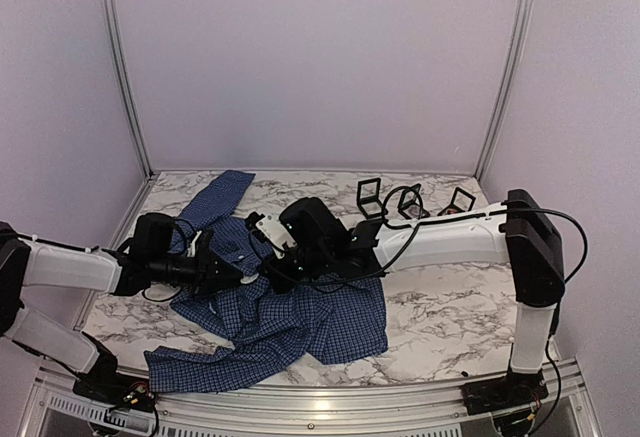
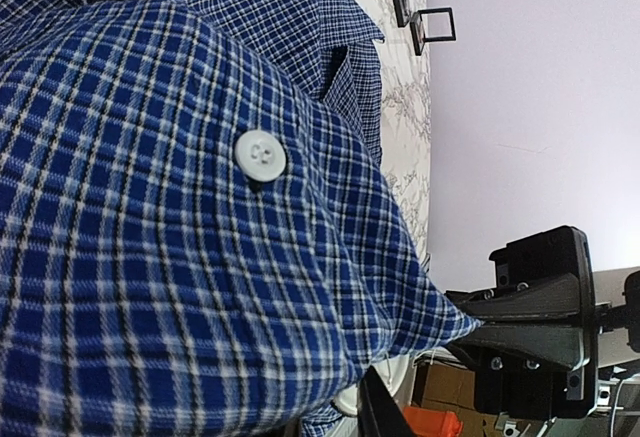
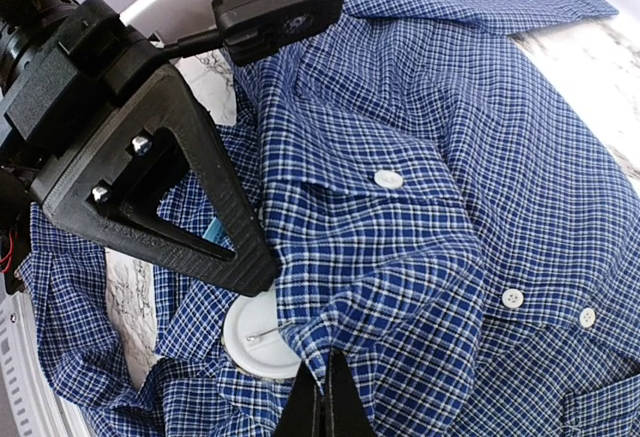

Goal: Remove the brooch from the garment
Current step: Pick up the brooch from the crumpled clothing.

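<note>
The right gripper [image 3: 322, 397] holds its jaws pressed together, tips at the edge of a raised fold of the dark blue, finely checked button-up shirt [image 3: 450, 207]. Just beside them, under that fold, sits what seems to be the small round brooch [image 3: 255, 337], showing only a pale back and thin wire pin. The left gripper [image 3: 245, 262] rests a black finger on its rim; whether those jaws clamp anything I cannot tell. The brooch is not yet off; unpinning and lifting away remain. The right wrist view shows it best. The left wrist view gives cloth and a pale round button [image 2: 260, 154], and the overhead view adds small black square frames [image 1: 370, 194] well beyond the jaws.
</note>
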Robot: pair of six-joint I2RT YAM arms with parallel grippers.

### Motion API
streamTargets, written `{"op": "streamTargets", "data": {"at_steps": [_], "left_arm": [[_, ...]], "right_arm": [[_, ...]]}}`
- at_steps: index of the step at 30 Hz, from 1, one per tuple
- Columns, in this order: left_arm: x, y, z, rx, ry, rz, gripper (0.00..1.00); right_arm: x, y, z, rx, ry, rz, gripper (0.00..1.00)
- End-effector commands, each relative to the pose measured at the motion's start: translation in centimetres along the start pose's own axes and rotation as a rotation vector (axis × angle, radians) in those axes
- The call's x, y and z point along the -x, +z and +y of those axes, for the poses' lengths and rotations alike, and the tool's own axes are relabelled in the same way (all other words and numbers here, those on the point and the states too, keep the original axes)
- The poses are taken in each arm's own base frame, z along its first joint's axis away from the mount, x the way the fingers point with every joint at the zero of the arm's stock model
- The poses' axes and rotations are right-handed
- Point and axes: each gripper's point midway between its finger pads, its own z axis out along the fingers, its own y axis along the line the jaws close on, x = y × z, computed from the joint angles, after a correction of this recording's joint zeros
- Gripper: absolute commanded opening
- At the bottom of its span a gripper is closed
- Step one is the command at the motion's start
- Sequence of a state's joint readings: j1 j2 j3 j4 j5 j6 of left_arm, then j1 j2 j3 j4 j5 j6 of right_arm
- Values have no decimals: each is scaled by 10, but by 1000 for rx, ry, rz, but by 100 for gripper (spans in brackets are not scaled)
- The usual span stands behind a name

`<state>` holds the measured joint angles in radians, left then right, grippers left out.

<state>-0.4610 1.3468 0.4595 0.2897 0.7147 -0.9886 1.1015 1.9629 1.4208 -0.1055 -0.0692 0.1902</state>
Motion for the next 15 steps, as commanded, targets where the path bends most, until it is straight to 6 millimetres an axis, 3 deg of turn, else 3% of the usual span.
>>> {"op": "streamTargets", "data": {"at_steps": [1, 15], "left_arm": [[0, 0, -5, -47, -4, 1, 20], [-7, -6, -7, -100, -45, -12, 17]], "right_arm": [[10, -10, 9, 18, -10, -30, 0], [15, -9, 11, 25, -2, -39, 0]]}}
